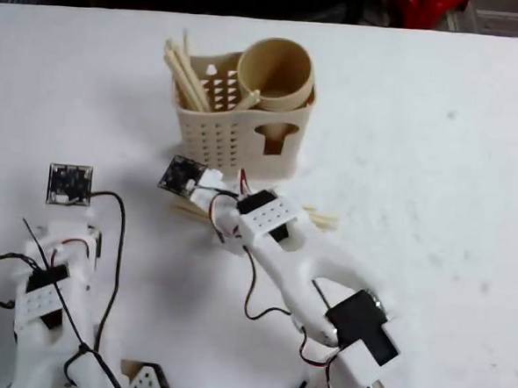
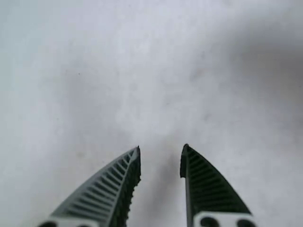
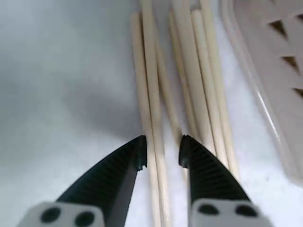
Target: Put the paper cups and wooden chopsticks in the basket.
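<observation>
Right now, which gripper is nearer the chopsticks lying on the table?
Right. The right gripper hangs directly over the loose chopsticks, next to the basket. The left gripper sits over bare table, off to the side of them.

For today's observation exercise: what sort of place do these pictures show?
Probably a robotics workbench or lab: left arm and right arm with exposed wires on a white table, beside a basket and wooden chopsticks.

Cup (image 1: 276, 72) in basket (image 1: 227, 139); chopsticks (image 3: 196, 85) in frt.
</observation>
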### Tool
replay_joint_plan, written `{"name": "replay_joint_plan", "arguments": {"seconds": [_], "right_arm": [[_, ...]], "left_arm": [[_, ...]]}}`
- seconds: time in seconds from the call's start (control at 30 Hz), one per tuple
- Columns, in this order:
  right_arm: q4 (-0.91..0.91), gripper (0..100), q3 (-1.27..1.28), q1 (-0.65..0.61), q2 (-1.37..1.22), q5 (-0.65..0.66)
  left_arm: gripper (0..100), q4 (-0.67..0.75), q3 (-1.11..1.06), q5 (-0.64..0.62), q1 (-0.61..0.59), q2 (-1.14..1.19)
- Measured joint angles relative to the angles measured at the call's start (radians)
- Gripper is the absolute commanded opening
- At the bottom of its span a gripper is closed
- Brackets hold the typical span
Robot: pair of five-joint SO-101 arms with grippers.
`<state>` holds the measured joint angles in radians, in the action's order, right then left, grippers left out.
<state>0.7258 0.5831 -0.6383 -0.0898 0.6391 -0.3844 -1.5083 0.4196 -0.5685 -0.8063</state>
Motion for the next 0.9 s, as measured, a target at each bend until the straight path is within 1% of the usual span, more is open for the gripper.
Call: {"name": "replay_joint_plan", "arguments": {"seconds": [0.1, 0.23, 0.5, 0.7, 0.83, 0.9], "right_arm": [[-0.002, 1.2, -0.009, 0.009, -0.011, 0.0], [-0.002, 1.7, -0.009, 0.009, -0.012, 0.0], [0.078, 1.7, -0.005, 0.008, 0.04, -0.009], [0.114, 1.7, 0.064, 0.006, 0.213, -0.086], [0.115, 1.7, 0.14, 0.006, 0.391, -0.11], [0.115, 1.7, 0.149, 0.006, 0.488, -0.161]], "left_arm": [[15, 0.0, 0.0, 0.0, 0.0, 0.0], [15, 0.0, 0.0, 0.0, 0.0, 0.0], [15, 0.0, 0.0, 0.0, 0.0, 0.0], [15, 0.0, 0.0, 0.0, 0.0, 0.0], [15, 0.0, 0.0, 0.0, 0.0, 0.0], [15, 0.0, 0.0, 0.0, 0.0, 0.0]]}}
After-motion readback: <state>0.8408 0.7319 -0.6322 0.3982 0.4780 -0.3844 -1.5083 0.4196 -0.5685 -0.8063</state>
